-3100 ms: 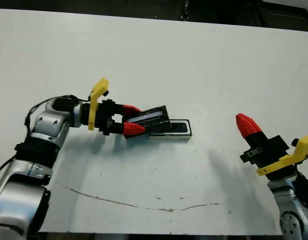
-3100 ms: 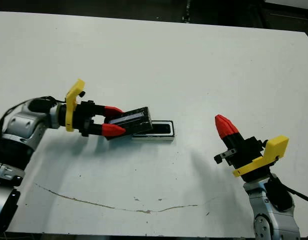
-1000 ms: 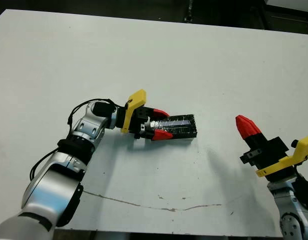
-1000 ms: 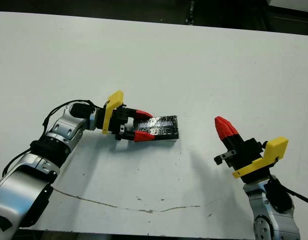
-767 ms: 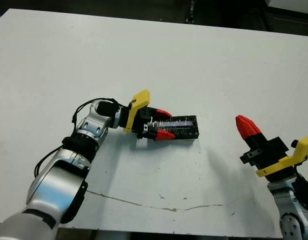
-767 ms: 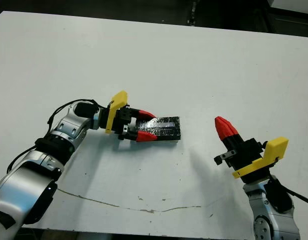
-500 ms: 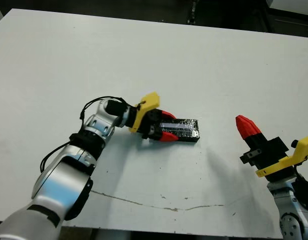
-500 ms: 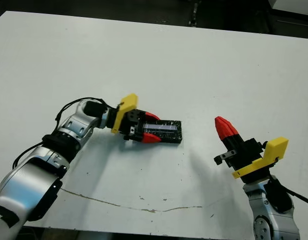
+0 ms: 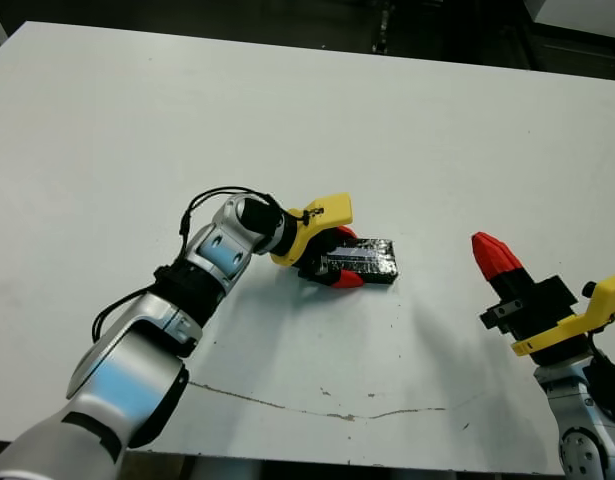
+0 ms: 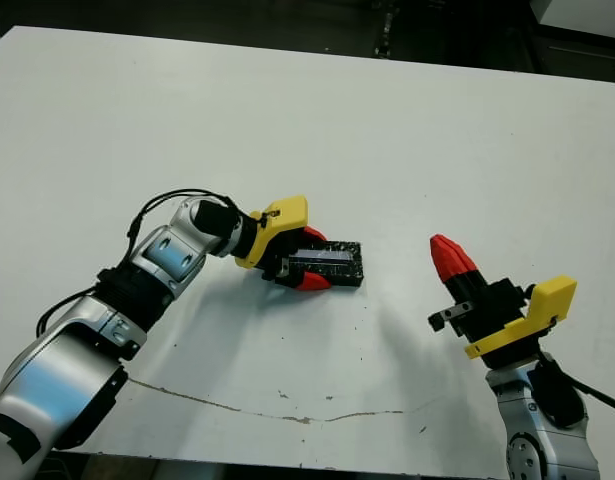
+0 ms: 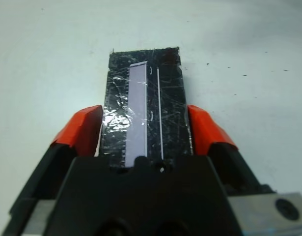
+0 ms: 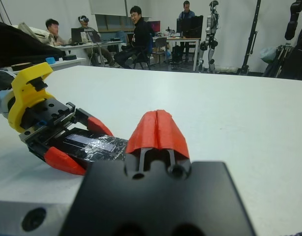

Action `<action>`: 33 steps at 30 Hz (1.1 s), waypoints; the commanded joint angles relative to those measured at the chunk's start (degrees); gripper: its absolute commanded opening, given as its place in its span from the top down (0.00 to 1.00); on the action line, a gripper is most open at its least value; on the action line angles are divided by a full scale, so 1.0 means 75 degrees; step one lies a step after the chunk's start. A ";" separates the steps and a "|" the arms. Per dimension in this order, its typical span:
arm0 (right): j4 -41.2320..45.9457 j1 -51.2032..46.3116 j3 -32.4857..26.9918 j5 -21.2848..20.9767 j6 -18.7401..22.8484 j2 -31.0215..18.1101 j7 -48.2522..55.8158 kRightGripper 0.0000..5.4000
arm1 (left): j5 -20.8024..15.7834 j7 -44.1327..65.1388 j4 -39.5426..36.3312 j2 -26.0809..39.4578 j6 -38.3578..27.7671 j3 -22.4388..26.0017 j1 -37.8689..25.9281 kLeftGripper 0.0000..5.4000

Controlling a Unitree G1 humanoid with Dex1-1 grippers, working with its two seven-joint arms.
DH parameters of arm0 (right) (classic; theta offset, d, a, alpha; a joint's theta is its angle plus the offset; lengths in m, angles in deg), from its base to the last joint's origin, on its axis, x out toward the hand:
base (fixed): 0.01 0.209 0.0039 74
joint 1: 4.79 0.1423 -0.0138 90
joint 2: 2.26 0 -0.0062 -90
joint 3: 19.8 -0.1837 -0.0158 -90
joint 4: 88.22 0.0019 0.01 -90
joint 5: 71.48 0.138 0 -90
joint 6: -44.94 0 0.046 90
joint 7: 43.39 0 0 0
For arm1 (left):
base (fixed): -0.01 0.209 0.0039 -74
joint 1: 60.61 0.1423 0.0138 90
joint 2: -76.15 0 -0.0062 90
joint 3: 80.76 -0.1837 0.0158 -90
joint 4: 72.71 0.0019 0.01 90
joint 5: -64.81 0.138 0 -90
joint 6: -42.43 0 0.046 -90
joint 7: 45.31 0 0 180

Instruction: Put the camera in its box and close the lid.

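Near the middle of the tabletop (image 9: 407, 130), a little toward the robot's left, the lid (image 9: 365, 259) lies flat with its glossy wrapped face and pale bluish stripe up. Neither the box nor the camera shows anywhere, so I judge that the lid already sits on the box with the camera inside, though the pictures cannot prove it. The lid's long axis runs roughly across the tabletop from the robot's left to its right, tipped slightly, and the stripe runs along that same axis. Its left end sits between the two red fingers of the left hand (image 9: 339, 258), which reaches in from the left along that axis; its free end points toward the right arm. In the left wrist view the fingers (image 11: 81, 129) stand one on each long side of the lid (image 11: 144, 105), spread about as wide as the lid, with a thin pale gap on one side; whether they pinch it or only bracket it I cannot tell. The left hand is plainly the nearer one, right at the lid, so any pressing down or letting go falls to it. The right hand (image 9: 492, 252) hangs well apart to the right, raised off the tabletop, its red fingers pressed together into one tip and holding nothing.
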 commanded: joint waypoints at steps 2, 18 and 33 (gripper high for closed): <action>0.0016 -0.0075 -0.0041 0.0001 0.0039 -0.0038 -0.0076 1.00 | 0.0159 -0.0277 -0.0096 -0.0102 0.0372 -0.0232 0.0732 0.13; 0.0000 -0.0056 -0.0028 0.0063 0.0006 -0.0041 -0.0034 1.00 | -0.1576 -0.0129 -0.3266 0.2066 0.0938 0.1732 0.2419 0.00; 0.0028 -0.0055 -0.0031 0.0042 0.0063 -0.0067 -0.0112 1.00 | -0.4316 -0.1721 -0.6485 0.2958 0.1975 0.5232 0.4964 0.00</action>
